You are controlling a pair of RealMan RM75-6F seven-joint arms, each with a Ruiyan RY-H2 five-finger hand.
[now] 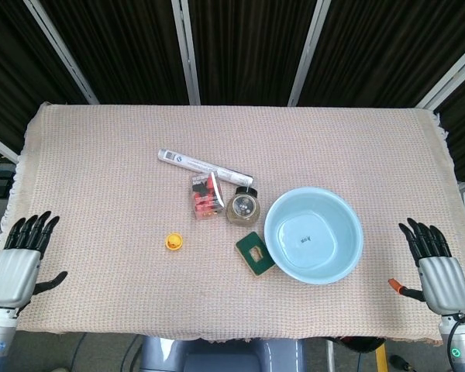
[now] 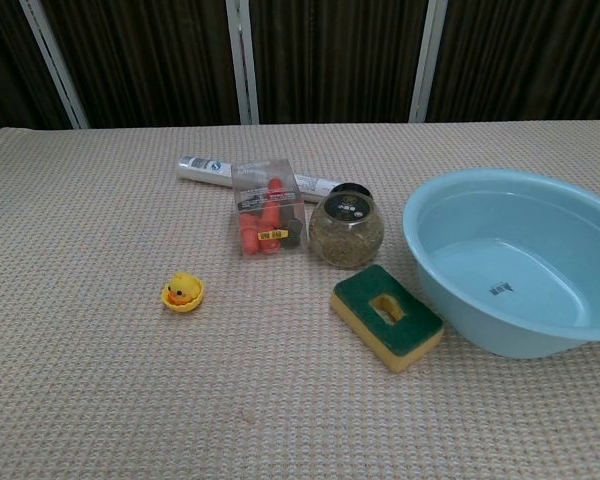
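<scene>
Yellow duck (image 2: 182, 292) left of sponge (image 2: 386, 316)

Cloth-covered counter before a dark wall
A beige woven cloth (image 1: 101, 186) covers the counter; far behind, black corrugated panels (image 1: 240, 46) with pale metal struts (image 1: 187, 50).

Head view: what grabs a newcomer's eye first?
The big light-blue basin right of centre dominates the woven tablecloth. A tight cluster sits by its left rim: a round glass jar, a clear box of orange items, a white tube behind them, and a green-and-yellow sponge in front. A tiny yellow duck stands alone, with the left hand and right hand open at the near corners, holding nothing.
</scene>
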